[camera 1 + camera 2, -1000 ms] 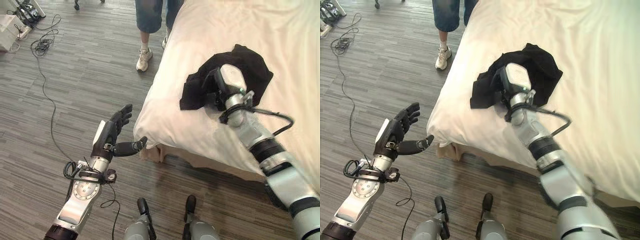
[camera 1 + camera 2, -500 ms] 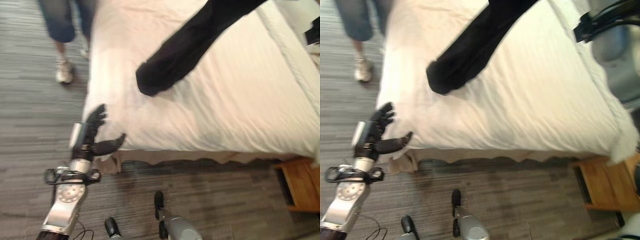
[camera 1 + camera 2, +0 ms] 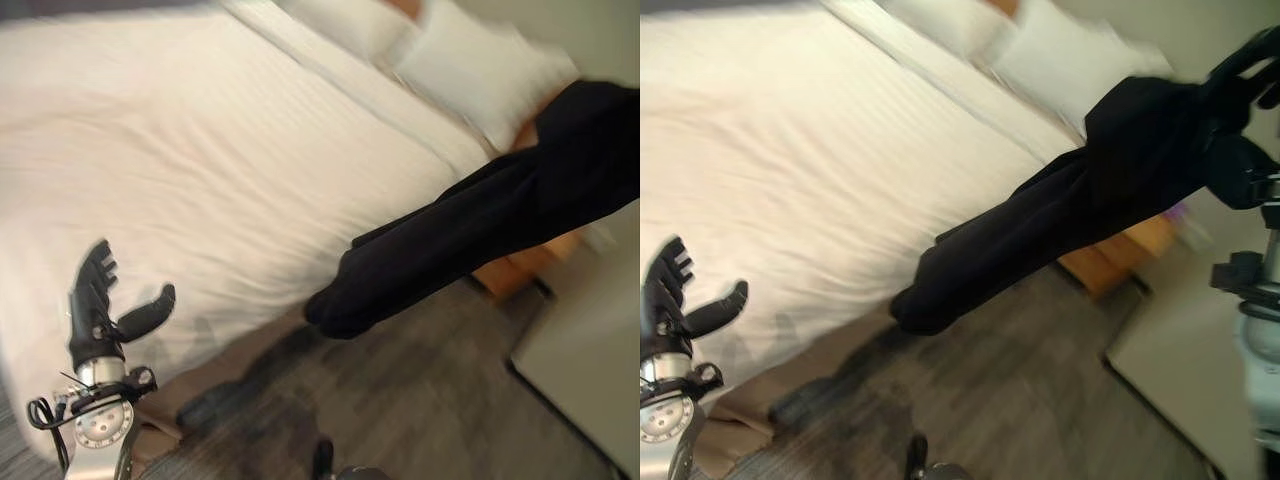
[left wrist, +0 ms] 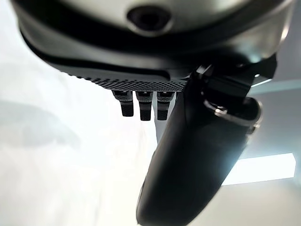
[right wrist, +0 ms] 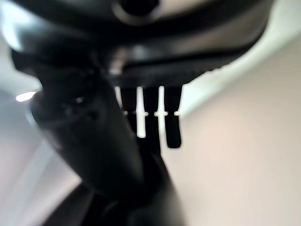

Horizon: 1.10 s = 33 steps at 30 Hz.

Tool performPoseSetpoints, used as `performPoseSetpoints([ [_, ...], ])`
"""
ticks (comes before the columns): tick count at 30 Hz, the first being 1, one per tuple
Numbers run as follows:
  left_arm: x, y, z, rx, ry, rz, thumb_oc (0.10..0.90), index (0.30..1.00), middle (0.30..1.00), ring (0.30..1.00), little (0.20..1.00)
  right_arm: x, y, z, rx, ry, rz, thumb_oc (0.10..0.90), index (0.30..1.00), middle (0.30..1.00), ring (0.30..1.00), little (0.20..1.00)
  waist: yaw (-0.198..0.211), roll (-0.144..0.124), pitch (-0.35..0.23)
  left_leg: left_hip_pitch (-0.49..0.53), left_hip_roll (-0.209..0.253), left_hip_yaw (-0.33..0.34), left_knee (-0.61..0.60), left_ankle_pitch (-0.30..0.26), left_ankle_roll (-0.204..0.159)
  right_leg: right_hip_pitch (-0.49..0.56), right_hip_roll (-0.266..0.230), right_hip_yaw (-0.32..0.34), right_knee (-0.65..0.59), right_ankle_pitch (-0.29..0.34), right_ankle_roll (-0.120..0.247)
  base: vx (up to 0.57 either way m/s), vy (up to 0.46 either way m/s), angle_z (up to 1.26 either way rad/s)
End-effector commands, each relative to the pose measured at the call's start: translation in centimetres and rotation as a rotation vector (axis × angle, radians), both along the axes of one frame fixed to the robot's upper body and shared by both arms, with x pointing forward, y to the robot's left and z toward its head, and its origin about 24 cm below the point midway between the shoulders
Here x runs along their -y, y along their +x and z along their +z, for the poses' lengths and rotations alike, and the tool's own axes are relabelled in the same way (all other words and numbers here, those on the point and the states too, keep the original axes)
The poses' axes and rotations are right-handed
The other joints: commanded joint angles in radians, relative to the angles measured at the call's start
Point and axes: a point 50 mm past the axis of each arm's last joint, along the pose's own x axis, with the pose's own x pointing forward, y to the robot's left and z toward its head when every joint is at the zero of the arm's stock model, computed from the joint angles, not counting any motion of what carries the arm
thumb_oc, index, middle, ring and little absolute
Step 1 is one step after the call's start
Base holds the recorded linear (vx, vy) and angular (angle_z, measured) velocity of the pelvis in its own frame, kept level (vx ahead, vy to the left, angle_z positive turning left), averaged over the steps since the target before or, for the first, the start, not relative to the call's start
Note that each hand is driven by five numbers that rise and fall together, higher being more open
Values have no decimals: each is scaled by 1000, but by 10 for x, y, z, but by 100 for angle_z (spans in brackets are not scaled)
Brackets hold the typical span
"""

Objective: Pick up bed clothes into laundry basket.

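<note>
Hanging from the right hand (image 3: 1240, 150) is a long black garment (image 3: 1040, 235), soft and limp, most likely trousers, though the blur makes that hard to call. It's bunched thick up where the hand has it, and from there it drapes down and off toward the robot's left as one long floppy tube with a rounded end dangling over the dark wood-grain floor (image 3: 1020, 400), just off the edge of the bed (image 3: 200, 150). In the right wrist view the fingers (image 5: 171, 117) and thumb look pressed onto dark cloth, so it seems to be pinching the fabric.

Over at the lower left, the left hand (image 3: 95, 310) is held up with fingers straight and spread, thumb sticking out sideways, holding nothing. Behind it sits the bed's smooth white sheet with faint stripes, and two puffy white pillows (image 3: 480, 70) lie at the far end, up near the held garment. Below the right hand there's an orange-brown wooden piece (image 3: 1120, 255) partly hidden by the cloth.
</note>
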Motion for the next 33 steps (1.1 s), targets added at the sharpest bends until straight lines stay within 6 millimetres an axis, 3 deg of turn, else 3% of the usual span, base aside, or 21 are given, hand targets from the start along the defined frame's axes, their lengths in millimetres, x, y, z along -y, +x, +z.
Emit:
performPoseSetpoints([
  [1,21,-2,59,316,133,-74,800,900,900,900,900,-29,-30,69,407,-216,60,400,300,300,300,300,-62,20,-120,-24,96,109,-84,154,-7,273,-261,-18,-16,123,191,-154,-173,-379],
  [3,25,-7,59,338,120,-72,800,900,900,900,900,-38,-28,71,453,-189,130,400,300,300,300,300,-40,23,-129,-18,108,135,-74,177,-21,293,-233,-28,-64,121,191,-123,-218,-331],
  [6,36,-11,68,409,117,-119,800,900,900,900,900,-51,-34,75,525,-192,215,400,300,300,300,300,-27,39,-138,-9,165,157,-23,223,-57,296,-158,16,-169,18,148,-74,-326,-160],
  [7,37,-11,68,409,116,-119,800,900,900,900,900,-51,-34,75,524,-194,216,400,300,300,300,300,-22,43,-138,-8,180,161,-12,228,-66,299,-145,19,-179,15,140,5,-387,-174],
  [11,48,-3,75,453,103,-158,800,900,900,900,900,-61,-37,80,541,-237,271,400,300,300,300,300,-56,54,-134,-3,296,183,149,290,-149,312,-70,98,-214,-71,100,75,-264,-44],
  [12,51,0,78,473,94,-160,800,900,900,900,900,-69,-30,83,532,-249,310,400,300,300,300,300,-35,67,-114,-12,337,120,269,360,-191,310,-42,166,-214,-107,87,99,-168,-116],
  [14,56,3,77,481,80,-171,800,900,900,900,900,-74,-20,80,478,-259,343,400,300,300,300,300,-17,69,-99,-57,323,-52,340,333,-186,288,-32,246,-214,-117,83,49,-70,-167],
  [15,56,3,77,481,80,-170,800,900,900,900,900,-74,-19,81,478,-260,344,400,300,300,300,300,-18,71,-99,-59,325,-52,345,330,-186,286,-32,245,-214,-116,83,64,6,-184],
  [16,61,5,77,482,94,-182,800,900,900,900,900,-80,-11,77,442,-250,393,400,300,300,300,300,-12,74,-101,-65,287,-191,377,260,-171,262,-23,325,-214,-100,93,51,14,-151],
  [17,61,6,76,483,93,-180,800,900,900,900,900,-80,-11,77,443,-251,394,400,300,300,300,300,-12,76,-101,-65,288,-190,379,259,-171,260,-23,326,-214,-100,93,96,85,-137],
  [18,70,10,77,484,96,-219,800,900,900,900,900,-83,-6,73,416,-243,422,400,300,300,300,300,-8,88,-101,-60,241,-355,343,187,-138,240,-18,404,-214,-87,103,7,142,-113],
  [19,76,13,77,488,99,-235,800,900,900,900,900,-82,-4,71,405,-240,417,400,300,300,300,300,-5,87,-100,-67,185,-432,300,143,-90,224,-31,429,-214,-60,112,43,197,-114],
  [21,88,21,77,489,85,-281,800,900,900,900,900,-80,0,65,374,-233,396,400,300,300,300,300,6,94,-102,-67,87,-644,205,23,-54,214,-32,514,-214,-47,133,55,162,-132],
  [23,102,29,77,493,73,-335,800,900,900,900,900,-79,3,62,359,-239,385,400,300,300,300,300,23,97,-96,-67,6,-795,122,-54,-38,198,-27,605,-214,-31,152,54,151,-198],
  [24,110,33,76,487,61,-363,800,900,900,900,900,-80,5,60,353,-237,384,400,300,300,300,300,32,102,-90,-77,-26,-874,77,-55,-28,182,-20,647,-214,-17,157,-5,110,-165],
  [26,123,41,77,478,47,-426,800,900,900,900,900,-77,8,59,330,-254,338,400,300,300,300,300,20,118,-91,-91,-52,-904,4,-42,-14,161,-18,681,-214,-9,167,-67,214,-181],
  [28,139,48,80,475,52,-508,800,900,900,900,900,-72,7,54,316,-261,295,400,300,300,300,300,-7,139,-94,-54,-48,-831,-72,-19,-6,148,-26,708,-214,10,181,-40,314,-127],
  [30,145,53,84,482,60,-523,800,900,900,900,900,-71,8,52,310,-252,280,400,300,300,300,300,-5,137,-97,-52,-65,-809,-97,-10,3,122,-36,731,-214,33,193,-86,230,-78],
  [31,157,60,93,505,83,-573,800,900,900,900,900,-69,9,49,308,-255,242,400,300,300,300,300,-32,138,-77,-59,-82,-758,-97,-25,13,92,-59,731,-214,61,227,-70,175,-79],
  [32,157,60,93,505,83,-573,800,900,900,900,900,-69,9,49,308,-255,242,400,300,300,300,300,-29,139,-79,-57,-82,-756,-97,-32,14,92,-60,733,-214,56,229,-237,328,-94],
  [33,165,65,100,523,113,-596,800,900,900,900,900,-69,10,48,323,-242,222,400,300,300,300,300,-50,133,-54,-67,-100,-711,-97,-32,17,50,-94,713,-214,104,266,-188,209,-82],
])
